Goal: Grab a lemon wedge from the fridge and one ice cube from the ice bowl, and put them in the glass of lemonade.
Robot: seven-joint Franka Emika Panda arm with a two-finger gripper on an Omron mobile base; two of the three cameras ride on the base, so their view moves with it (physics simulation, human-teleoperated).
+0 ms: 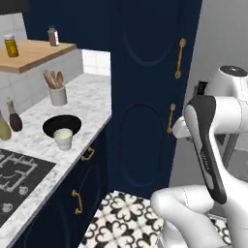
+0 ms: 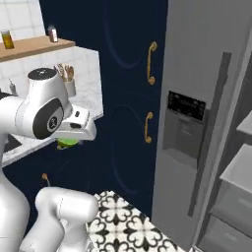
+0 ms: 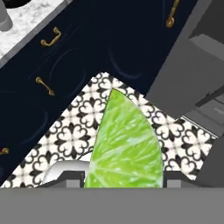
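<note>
Hiding end effector fingertips, lemon wedge (image 3: 124,144) held

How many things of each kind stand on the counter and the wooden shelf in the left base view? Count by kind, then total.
Bowls: 1, the ice bowl
Glasses: 1, the glass of lemonade
Crocks: 1, the utensil crock
Bottles: 2, dark bottle, pale bottle
Jars: 2, yellow jar, brown jar
Total: 7
</note>
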